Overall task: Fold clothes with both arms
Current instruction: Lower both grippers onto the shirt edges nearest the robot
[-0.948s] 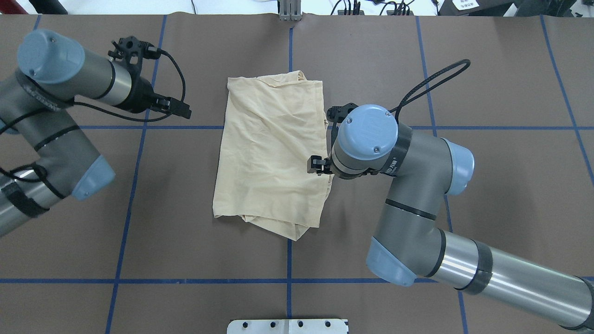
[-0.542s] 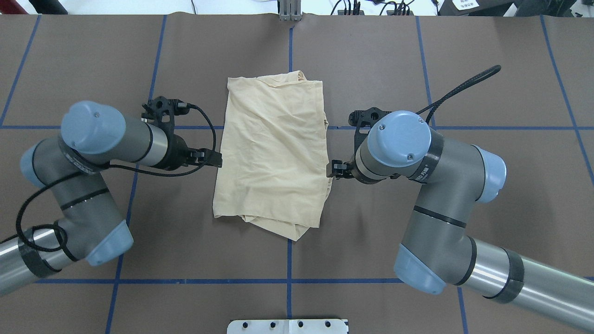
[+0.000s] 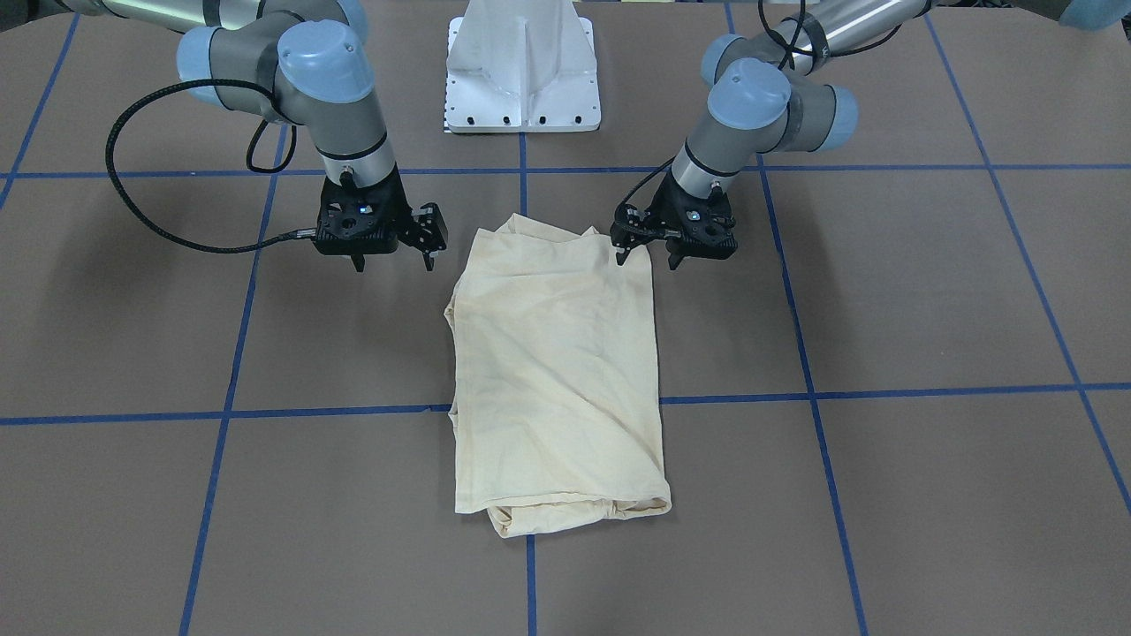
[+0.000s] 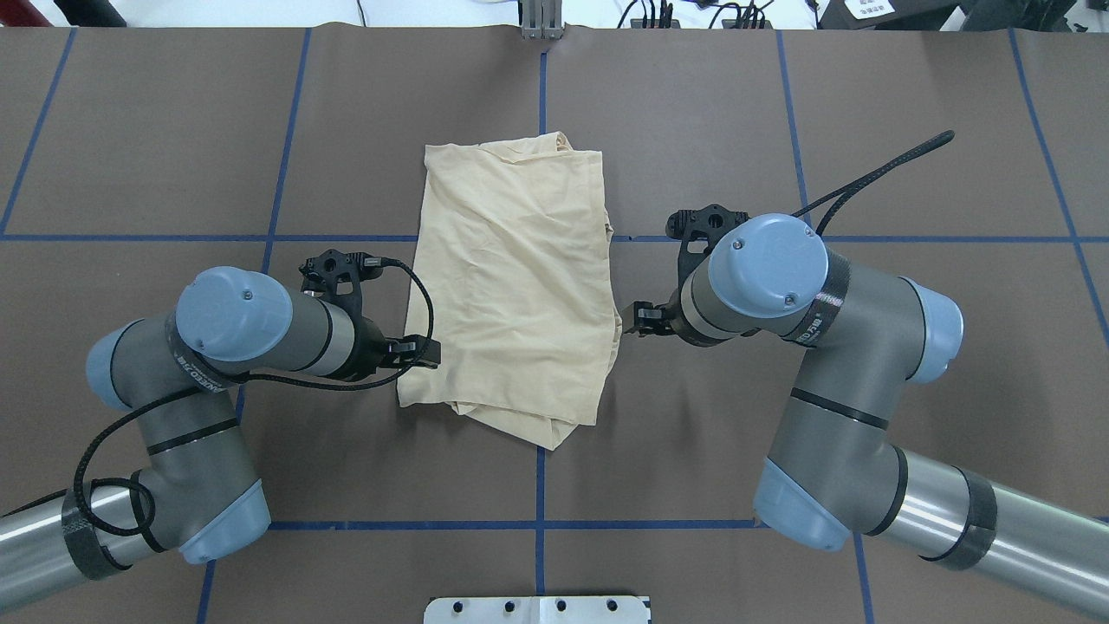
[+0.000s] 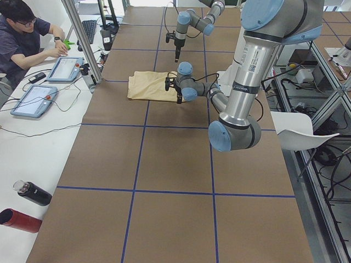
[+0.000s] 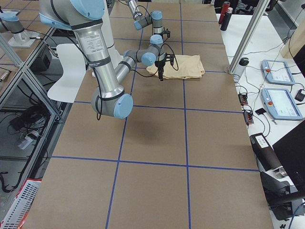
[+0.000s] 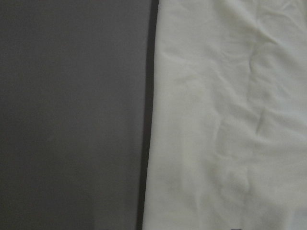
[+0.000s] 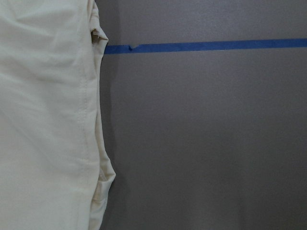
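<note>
The clothes point(image 4: 511, 277) are one pale cream shirt, folded into a tall rectangle on the brown table, also in the front view point(image 3: 557, 371) and both wrist views point(image 7: 225, 120) point(image 8: 48, 120). Its print is hidden. My left gripper point(image 4: 423, 354) point(image 3: 646, 258) is open and straddles the shirt's edge near the corner closest to my base, with nothing gripped. My right gripper point(image 4: 639, 319) point(image 3: 394, 261) is open too, just off the opposite long edge and apart from the cloth. Both arms point(image 4: 234, 325) point(image 4: 767, 277) bend in from the sides.
The white pedestal base point(image 3: 521, 66) stands behind the shirt at my side. Blue tape lines point(image 4: 540, 485) grid the table. A person point(image 5: 22, 33) sits at a side table with tablets point(image 5: 66, 68); two bottles point(image 5: 24, 205) stand there.
My left arm has swung in from the far left to the shirt's near left edge. My right gripper has drawn back off the shirt to just beyond its right edge.
</note>
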